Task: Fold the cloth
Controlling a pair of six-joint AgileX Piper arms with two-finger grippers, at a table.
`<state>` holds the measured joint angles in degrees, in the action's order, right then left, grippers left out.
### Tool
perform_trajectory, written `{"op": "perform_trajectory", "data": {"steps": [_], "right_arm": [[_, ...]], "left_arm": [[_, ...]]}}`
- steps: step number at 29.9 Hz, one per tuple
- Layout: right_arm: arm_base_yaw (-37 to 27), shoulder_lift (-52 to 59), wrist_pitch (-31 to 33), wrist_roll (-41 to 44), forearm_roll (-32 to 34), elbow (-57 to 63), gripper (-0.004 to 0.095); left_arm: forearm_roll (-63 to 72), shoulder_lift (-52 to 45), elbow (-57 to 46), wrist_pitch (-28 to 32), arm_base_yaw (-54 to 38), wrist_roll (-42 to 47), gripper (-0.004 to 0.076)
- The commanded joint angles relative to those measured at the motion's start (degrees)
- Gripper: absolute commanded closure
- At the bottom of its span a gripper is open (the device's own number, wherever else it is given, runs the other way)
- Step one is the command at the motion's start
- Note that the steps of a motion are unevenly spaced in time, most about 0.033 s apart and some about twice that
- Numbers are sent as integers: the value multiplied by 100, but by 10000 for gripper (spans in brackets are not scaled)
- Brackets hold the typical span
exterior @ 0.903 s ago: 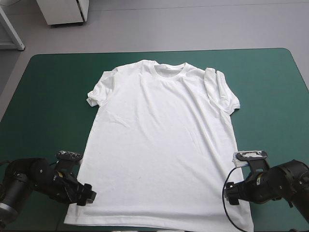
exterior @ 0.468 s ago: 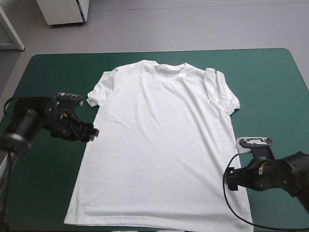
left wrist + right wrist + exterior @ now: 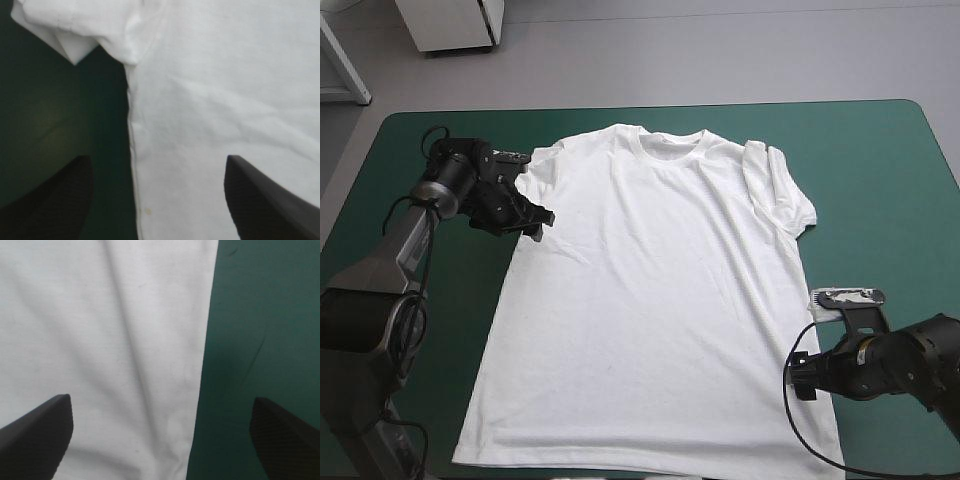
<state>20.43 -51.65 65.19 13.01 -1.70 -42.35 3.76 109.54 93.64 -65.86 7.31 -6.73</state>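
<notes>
The left gripper (image 3: 537,224) has moved from the hem up to the sleeve; its fingers are spread across the side seam. The right gripper (image 3: 798,384), also spread, straddles the opposite edge. The T-shirt (image 3: 650,300) lies flat, centred on the table (image 3: 880,180).

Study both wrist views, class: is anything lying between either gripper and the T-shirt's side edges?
Nothing visible does. The left gripper, open, straddles the T-shirt at its side edge just below a sleeve; the right gripper, also open, straddles the opposite edge nearer the hem. Only bare teal-green cover lies beside the cloth.
</notes>
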Motion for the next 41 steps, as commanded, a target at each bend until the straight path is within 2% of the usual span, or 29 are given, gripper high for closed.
{"op": "perform_trajectory", "data": {"steps": [1, 5, 10, 13, 16, 20, 23, 29, 34, 41], "right_arm": [[-6, 17, -111, -6, 32, -182, 7], [-6, -39, -405, 3, 99, -248, 10], [-6, -595, -621, 206, 612, -850, 55], [-6, -1194, -779, 209, 994, -1488, 106], [-146, -1970, -768, 78, 1066, -2115, 146], [-571, -2900, -867, -211, 958, -2744, 150], [-917, -3506, -1022, -480, 604, -3085, 150], [-1123, -4470, -1074, -605, 402, -3693, 151], [-1123, -5078, -1204, -562, 225, -3927, 197], [-1123, -5415, -1308, -562, 66, -3942, 429]], "left_arm": [[-115, 22, 335, 164, 28, 80, 189], [-50, 262, 319, 536, 28, 90, 190], [27, 511, 319, 588, 28, 90, 198], [104, 586, 319, 497, 28, 90, 250], [226, 606, 319, 410, 28, 90, 405], [269, 606, 316, 335, 28, 90, 619], [246, 606, 271, 335, 28, 90, 724], [286, 606, 260, 367, 28, 44, 733], [276, 606, 260, 367, 28, 44, 733], [265, 606, 260, 377, 28, 44, 733]]}}
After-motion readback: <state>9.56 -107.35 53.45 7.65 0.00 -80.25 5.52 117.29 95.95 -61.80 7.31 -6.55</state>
